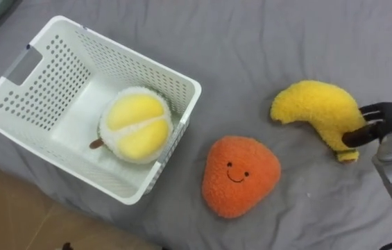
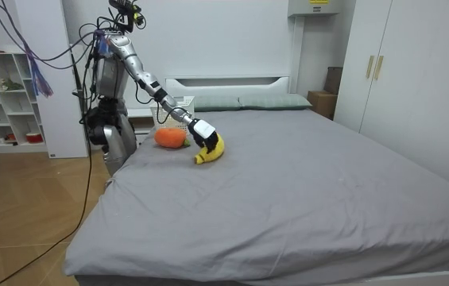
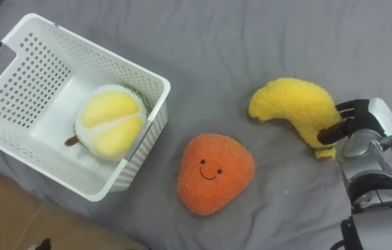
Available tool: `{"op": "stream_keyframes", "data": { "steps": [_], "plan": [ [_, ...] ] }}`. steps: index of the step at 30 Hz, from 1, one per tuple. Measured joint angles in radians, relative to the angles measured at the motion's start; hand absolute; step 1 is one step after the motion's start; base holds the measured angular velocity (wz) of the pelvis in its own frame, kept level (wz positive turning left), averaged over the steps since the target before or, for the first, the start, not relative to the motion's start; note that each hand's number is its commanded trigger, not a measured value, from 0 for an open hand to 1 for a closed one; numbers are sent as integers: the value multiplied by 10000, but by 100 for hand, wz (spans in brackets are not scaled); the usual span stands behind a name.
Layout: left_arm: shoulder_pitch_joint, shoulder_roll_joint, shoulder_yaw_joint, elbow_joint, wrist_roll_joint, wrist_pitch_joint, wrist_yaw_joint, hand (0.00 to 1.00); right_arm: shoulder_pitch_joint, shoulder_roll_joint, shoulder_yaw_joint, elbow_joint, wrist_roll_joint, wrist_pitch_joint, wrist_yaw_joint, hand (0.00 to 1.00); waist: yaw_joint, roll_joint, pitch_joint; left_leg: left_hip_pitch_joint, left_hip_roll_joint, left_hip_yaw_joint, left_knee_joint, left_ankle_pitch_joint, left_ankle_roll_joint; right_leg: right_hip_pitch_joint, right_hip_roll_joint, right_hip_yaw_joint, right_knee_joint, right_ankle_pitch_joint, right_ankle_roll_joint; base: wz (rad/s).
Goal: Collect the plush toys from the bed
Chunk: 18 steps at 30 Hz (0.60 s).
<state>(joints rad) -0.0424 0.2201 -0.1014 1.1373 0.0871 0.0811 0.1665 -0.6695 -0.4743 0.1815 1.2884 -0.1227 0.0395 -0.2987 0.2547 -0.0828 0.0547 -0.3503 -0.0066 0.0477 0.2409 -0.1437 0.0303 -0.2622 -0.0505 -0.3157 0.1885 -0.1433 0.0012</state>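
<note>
Banana plush is where your right hand sits, fingers curled round its lower end on the grey bed. Beside it lies the orange smiling plush, then the white basket holding a round yellow-and-white plush.

The basket at upper left is white perforated plastic with a slight sheen. The round toy, orange toy and banana are fuzzy matt plush. The sheet is smooth matt grey cloth. The floor at lower left looks like wood. The hand has matt black fingers and a smooth silvery casing.
</note>
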Motion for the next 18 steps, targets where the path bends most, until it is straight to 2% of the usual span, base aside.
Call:
{"op": "stream_keyframes", "data": {
  "steps": [7,18],
  "plan": [
    [-102,5,-60,35,-178,-198,2,0,4,0,354,106,6,2,-58,100,-8,-7,4,-35,-10,-80,-15,4,6,5,-31,-119,-2,0,0,4],
    [140,201,-204,38,-141,-155,-3,0,-58,-1,353,327,85,-55,-160,100,22,-6,3,-41,-2,-83,-15,6,10,-2,-33,-169,-2,0,1,0]
  ]
}}
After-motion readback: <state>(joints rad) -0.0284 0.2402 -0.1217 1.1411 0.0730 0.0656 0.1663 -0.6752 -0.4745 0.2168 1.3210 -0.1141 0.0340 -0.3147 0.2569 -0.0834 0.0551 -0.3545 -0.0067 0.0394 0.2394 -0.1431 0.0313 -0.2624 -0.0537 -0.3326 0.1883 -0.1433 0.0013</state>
